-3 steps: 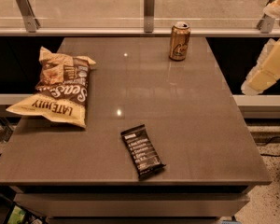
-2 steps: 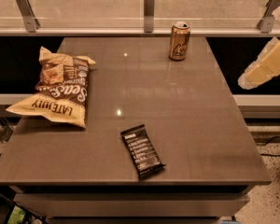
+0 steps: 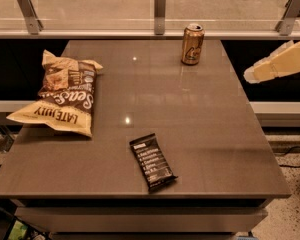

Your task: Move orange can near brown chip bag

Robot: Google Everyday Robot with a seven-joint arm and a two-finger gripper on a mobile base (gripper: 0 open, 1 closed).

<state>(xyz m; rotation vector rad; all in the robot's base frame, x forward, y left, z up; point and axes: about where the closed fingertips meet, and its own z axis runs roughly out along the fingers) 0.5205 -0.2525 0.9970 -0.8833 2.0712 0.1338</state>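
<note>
1. The orange can (image 3: 192, 44) stands upright near the far edge of the grey bench (image 3: 205, 129), a little right of centre, with its silver top facing up and a pale logo on its side.
2. The brown chip bag (image 3: 60, 96) lies flat and crinkled on the left side of the bench, well apart from the can. Its white lettering reads upside down from this view, and one cream-yellow end reaches the left edge.
3. A small black snack bar wrapper (image 3: 152, 161) lies flat near the front edge, at a slant, clear of both the bag and the can.
4. The robot's cream-coloured hand (image 3: 257, 73) hangs off the right side of the bench, beyond its edge. It points in toward the far half, apart from the can and touching nothing. It is open.
5. A glass railing on a metal post (image 3: 160, 11) runs behind the bench.
</note>
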